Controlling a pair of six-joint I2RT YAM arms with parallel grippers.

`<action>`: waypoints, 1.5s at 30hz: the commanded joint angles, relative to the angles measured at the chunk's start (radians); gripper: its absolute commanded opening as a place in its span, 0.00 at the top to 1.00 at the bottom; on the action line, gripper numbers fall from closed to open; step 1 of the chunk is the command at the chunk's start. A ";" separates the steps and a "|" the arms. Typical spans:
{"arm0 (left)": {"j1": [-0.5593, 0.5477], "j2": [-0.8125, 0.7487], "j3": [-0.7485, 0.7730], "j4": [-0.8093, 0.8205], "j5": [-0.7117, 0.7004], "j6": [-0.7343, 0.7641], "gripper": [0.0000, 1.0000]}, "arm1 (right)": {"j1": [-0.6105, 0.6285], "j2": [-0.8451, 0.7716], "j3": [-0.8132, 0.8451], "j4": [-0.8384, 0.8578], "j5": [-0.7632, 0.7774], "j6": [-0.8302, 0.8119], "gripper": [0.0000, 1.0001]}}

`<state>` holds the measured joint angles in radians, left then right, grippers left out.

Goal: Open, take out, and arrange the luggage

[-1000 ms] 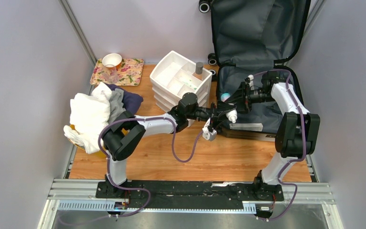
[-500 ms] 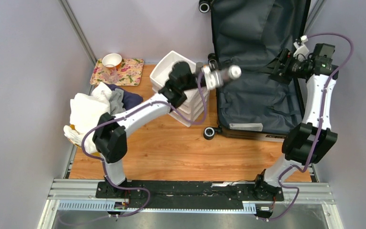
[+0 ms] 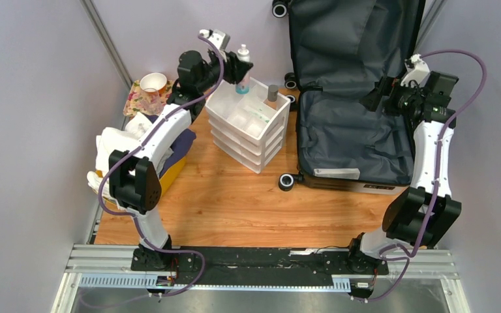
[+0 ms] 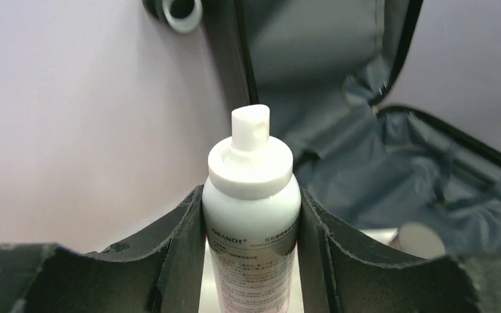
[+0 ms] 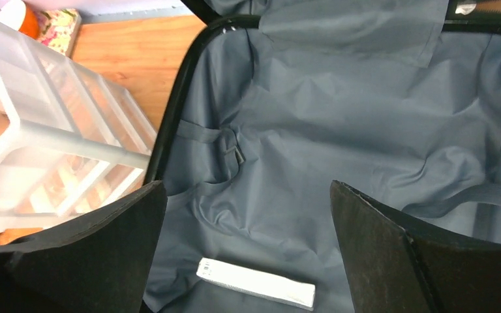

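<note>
The luggage [image 3: 352, 140] lies open at the right, its lid [image 3: 349, 39] standing against the back wall and its dark grey lining [image 5: 339, 130] showing. My left gripper [image 3: 238, 68] is shut on a white pump bottle [image 3: 242, 60] and holds it upright over the white drawer organizer [image 3: 244, 120]. In the left wrist view both fingers press the sides of the bottle [image 4: 251, 222]. My right gripper [image 3: 376, 98] hovers over the luggage's right side, open and holding nothing [image 5: 248, 192]. A flat white box [image 5: 256, 283] lies on the lining below it.
A grey cylinder [image 3: 272, 92] stands in the organizer's top tray. A floral tray [image 3: 176, 99] with a bowl sits at the back left. A yellow bin [image 3: 169, 173] heaped with clothes [image 3: 124, 156] stands at the left. A luggage wheel [image 3: 287, 181] juts onto the wooden floor.
My left arm has swung from the luggage's front to the back left with the bottle in its grip. My right gripper has opened wide and drawn back to the luggage's right side.
</note>
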<state>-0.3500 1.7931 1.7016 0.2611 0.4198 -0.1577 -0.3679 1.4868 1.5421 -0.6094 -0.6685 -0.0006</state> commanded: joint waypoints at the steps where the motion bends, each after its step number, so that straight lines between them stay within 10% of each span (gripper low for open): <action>1: -0.026 -0.054 -0.057 0.073 0.043 -0.069 1.00 | 0.000 0.053 0.000 -0.094 0.001 -0.108 0.01; 24: -0.057 0.018 -0.112 0.299 0.132 -0.129 1.00 | 0.001 0.159 0.010 -0.305 -0.062 -0.306 0.03; 40: -0.083 0.040 -0.226 0.428 0.162 -0.006 0.94 | 0.041 0.283 0.036 -0.662 0.006 -0.840 0.09; 45: -0.086 0.045 -0.221 0.415 0.162 -0.008 0.64 | 0.053 0.296 0.012 -0.685 0.049 -0.955 0.09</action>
<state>-0.4297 1.8313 1.4891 0.6750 0.5602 -0.1974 -0.3252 1.7786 1.5566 -1.2488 -0.6605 -0.8101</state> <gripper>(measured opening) 0.542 0.910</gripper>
